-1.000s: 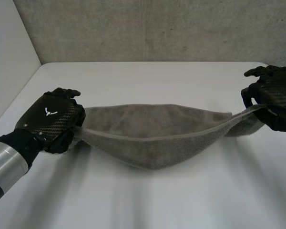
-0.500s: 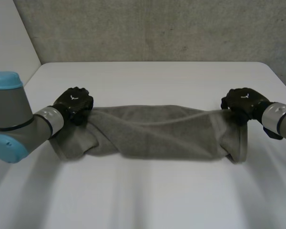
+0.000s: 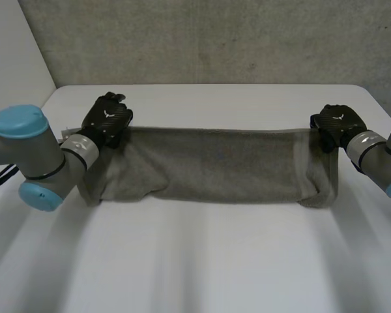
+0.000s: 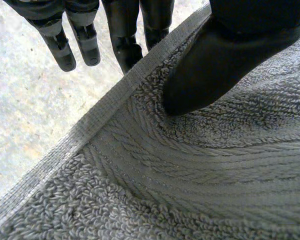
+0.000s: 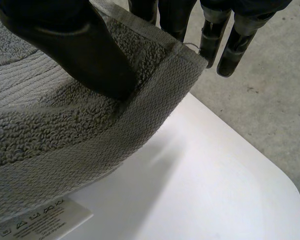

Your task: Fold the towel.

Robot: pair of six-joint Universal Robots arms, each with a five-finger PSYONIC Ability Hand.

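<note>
- The grey towel (image 3: 215,166), doubled lengthwise, stretches across the middle of the white bench (image 3: 202,261), its fold toward the near edge.
- A white care label (image 5: 40,220) shows under the towel's end by the bench's right edge.
- The left robot hand (image 3: 107,120) pinches the towel's far left corner, thumb pressed on the pile and fingers behind the hem.
- The right robot hand (image 3: 335,125) pinches the far right corner the same way.

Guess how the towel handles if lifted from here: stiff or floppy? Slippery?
Likely floppy: the towel drapes and bunches between the left hand and right hand. Probably not slippery: its looped pile dents under the thumb. Seemingly light: corner pinches hold its edge taut.
</note>
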